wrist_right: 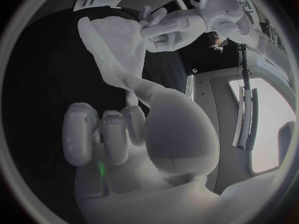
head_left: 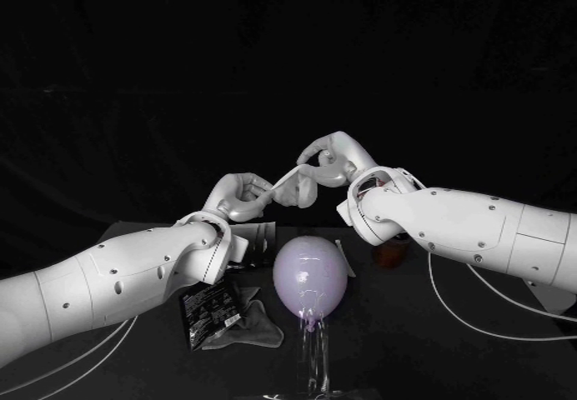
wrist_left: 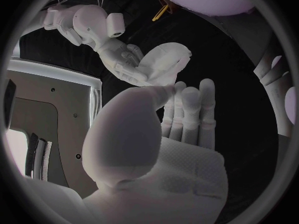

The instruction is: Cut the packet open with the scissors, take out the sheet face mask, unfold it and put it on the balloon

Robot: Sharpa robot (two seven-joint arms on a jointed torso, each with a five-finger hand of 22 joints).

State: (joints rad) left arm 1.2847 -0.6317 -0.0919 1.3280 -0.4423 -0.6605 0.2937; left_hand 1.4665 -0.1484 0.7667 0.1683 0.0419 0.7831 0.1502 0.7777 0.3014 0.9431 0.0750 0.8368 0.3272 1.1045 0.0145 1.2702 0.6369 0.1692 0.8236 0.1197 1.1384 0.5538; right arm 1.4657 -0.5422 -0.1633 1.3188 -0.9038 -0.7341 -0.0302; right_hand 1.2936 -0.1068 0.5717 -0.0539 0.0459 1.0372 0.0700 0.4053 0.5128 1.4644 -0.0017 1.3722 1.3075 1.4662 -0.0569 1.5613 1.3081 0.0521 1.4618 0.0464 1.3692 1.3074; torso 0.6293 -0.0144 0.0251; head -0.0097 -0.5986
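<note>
Above the upright balloon, sheet mask stretched (rising rightward), pinched by left robot hand and right robot hand

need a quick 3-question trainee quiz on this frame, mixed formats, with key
1. True or false: the sheet mask already lies on the balloon.
2. Where is the black packet? A) on top of the balloon B) on the table, near the balloon C) clamped in the scissors
3. Fill in: the sheet mask is stretched between the left hand and the ____ hand.
Key: 1 false, both hands hold it up above the balloon; 2 B; 3 right, the right hand grips the other end.
</note>
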